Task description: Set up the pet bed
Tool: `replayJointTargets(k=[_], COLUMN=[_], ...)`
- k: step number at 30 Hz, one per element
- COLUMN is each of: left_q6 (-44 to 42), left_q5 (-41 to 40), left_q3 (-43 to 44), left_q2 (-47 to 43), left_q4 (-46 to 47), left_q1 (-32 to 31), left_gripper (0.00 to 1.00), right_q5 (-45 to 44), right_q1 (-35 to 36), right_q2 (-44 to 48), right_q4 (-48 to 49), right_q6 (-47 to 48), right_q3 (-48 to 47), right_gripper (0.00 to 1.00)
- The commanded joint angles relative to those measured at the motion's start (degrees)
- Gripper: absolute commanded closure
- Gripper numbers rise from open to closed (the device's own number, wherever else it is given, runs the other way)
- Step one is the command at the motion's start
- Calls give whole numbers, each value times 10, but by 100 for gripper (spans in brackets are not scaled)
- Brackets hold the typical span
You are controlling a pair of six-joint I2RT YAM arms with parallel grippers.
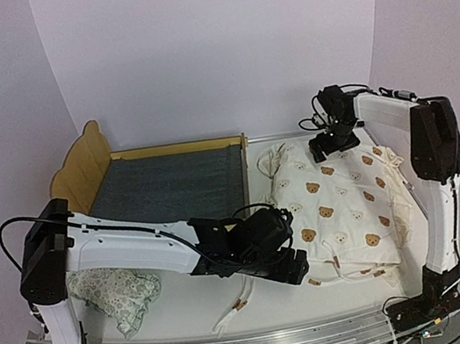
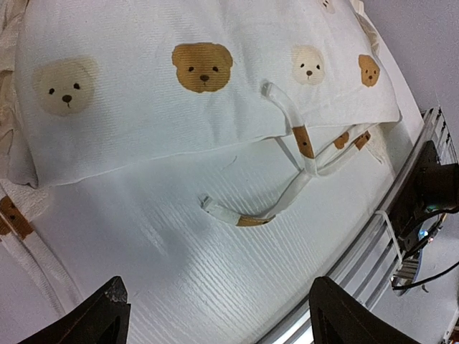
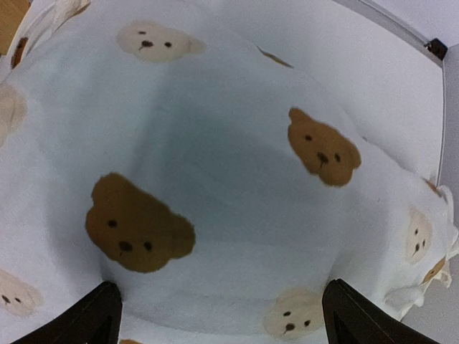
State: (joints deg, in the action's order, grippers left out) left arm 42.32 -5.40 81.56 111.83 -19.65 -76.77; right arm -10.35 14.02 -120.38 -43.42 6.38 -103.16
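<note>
The pet bed (image 1: 170,187) sits on the desk (image 1: 183,309), past the left gripper (image 1: 286,260) and off to its left side, and well away to the left of the right gripper (image 1: 333,147). Its grey bottom is bare, with nothing on it yet. The bear cover (image 1: 343,205) lies spread out mostly flat on the desk, not on the bed. The right gripper hangs right over the far end of the cover, wide open and holding nothing. The left gripper is low by the near corner of the cover. It is wide open too, with only the cloth and a loose tie (image 2: 287,193) in front of it. A small flower pillow (image 1: 118,294) lies far to the left of the left gripper, by that arm's base. I think the step now is getting hold of the cover so it can go on the bed. Next, each gripper needs to go down and pinch an edge of the cover. Then both must lift together and carry it left over the bed. The cloth is soft and floppy, so it may slip or bunch up.
</note>
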Motion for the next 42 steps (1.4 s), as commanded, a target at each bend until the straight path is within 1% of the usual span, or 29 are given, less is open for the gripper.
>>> replayJointTargets(k=[1,8,13,14,16,17,19,22,23,24,25,27,29,31,33,34,36,37,38,39,40,41,42], left_q6=[38,63,79,80,82,84,90,95,99,102,108,122,133,141,146,151,154,157,159,159,159,159,158], left_q5=[-30,-55,-74,-76,-78,-79,-80,-81,-81,-80,-78,-76,-69,-65,-62,-62,-62,-65,-67,-67,-67,-67,-67], left_q3=[18,41,71,79,92,97,98,91,89,87,82,66,31,-2,-25,-31,-45,-50,-57,-62,-65,-66,-64], left_q2=[21,65,103,111,124,128,129,123,123,122,120,109,89,66,49,40,25,15,8,0,-9,-16,-21], left_q4=[61,87,87,86,84,84,89,96,95,95,95,103,131,153,151,143,113,99,85,75,66,53,40], left_q1=[2,2,3,3,4,5,6,6,6,6,6,5,5,5,5,5,3,2,0,-2,-5,-7,-9], left_gripper=[13,13,12,12,12,12,12,12,12,12,12,13,14,14,14,14,14,14,14,13,13,12,11], right_q5=[-32,14,41,45,51,53,53,47,46,47,47,45,55,100,166,191,177,141,102,62,21,-6,-26], right_q1=[-14,-39,-41,-40,-40,-41,-41,-40,-40,-40,-41,-40,-40,-39,-34,-30,-24,-24,-24,-24,-24,-25,-25], right_q2=[-37,-108,-138,-139,-132,-126,-106,-63,-47,-29,-12,19,49,86,123,141,175,189,202,214,225,236,242], right_q4=[6,-5,-37,-43,-46,-49,-53,-64,-71,-79,-90,-118,-151,-168,-169,-169,-178,-182,-185,-187,-188,-189,-188], right_q6=[73,76,65,62,47,37,14,-31,-52,-79,-105,-155,-210,-263,-282,-277,-262,-252,-244,-236,-227,-214,-195], right_q3=[-72,-114,-91,-81,-51,-35,0,53,70,87,103,135,168,205,249,270,285,287,289,289,287,285,281], right_gripper=[2,2,2,4,14,22,38,66,73,78,81,83,86,89,91,90,80,67,45,25,10,4,2])
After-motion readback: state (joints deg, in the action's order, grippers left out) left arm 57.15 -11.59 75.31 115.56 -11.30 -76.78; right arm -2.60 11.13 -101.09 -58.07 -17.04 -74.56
